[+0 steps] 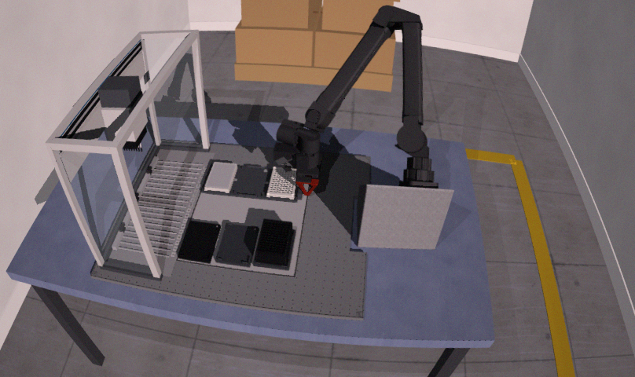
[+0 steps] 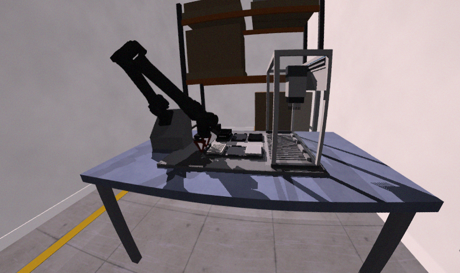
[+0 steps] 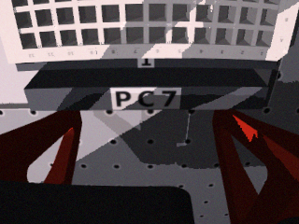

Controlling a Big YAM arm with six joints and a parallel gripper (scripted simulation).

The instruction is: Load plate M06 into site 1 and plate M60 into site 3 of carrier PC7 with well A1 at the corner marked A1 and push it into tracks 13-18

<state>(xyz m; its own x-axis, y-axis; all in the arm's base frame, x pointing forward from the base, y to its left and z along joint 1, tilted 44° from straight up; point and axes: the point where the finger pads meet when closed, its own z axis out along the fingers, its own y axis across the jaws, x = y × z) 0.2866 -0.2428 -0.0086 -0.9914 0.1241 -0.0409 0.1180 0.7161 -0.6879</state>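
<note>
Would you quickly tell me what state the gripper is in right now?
Gripper: open and holding nothing, its red fingers spread on either side before the PC7 carrier handle.

Matt perforated metal breadboard [image 1: 311, 280]; matt blue table top [image 1: 428, 298].

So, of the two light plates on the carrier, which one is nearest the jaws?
The gridded plate at the handle end; the smooth white plate sits at the rails end.

The carrier [image 1: 250, 180] lies before the rails [image 1: 164, 205], a plate [image 1: 282, 183] on its handle end; three nests [image 1: 236, 243] sit beside it.
</note>
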